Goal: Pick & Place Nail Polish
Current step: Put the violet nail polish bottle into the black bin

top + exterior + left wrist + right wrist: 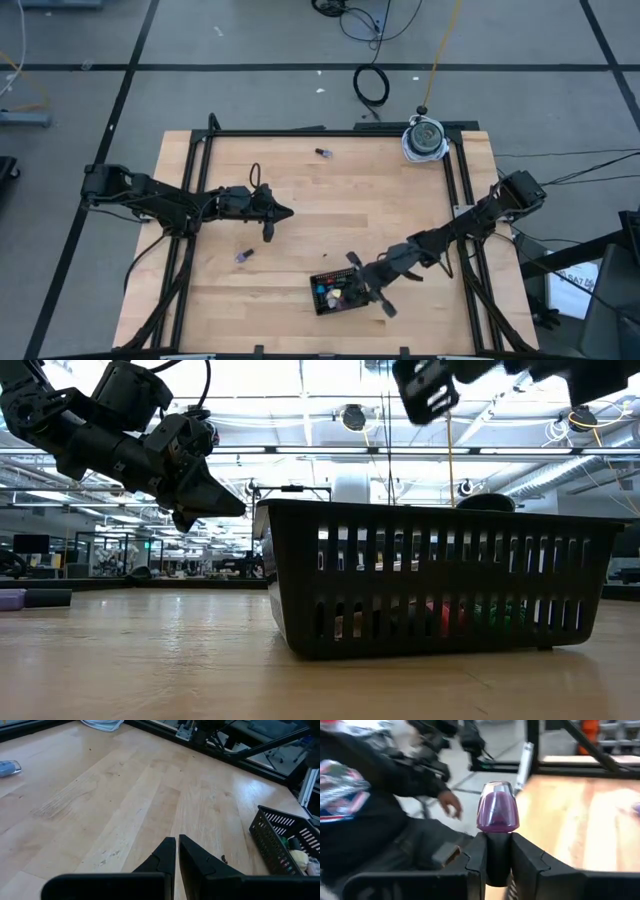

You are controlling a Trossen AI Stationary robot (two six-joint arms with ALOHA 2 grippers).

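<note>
the right end effector [496,851] is clamped on a purple nail polish bottle [497,813] by its dark cap. in the high view it hangs over the black basket [322,296] at about 6 o'clock on the bench [330,205]. more little bottles sit inside the basket. one loose purple bottle [244,256] lies at about 8 o'clock and another bottle [323,152] lies at 12 o'clock. the left end effector [177,851] is pinched closed with nothing in it, up in the air at about 9 o'clock. a person [365,805] sits beyond the bench.
</note>
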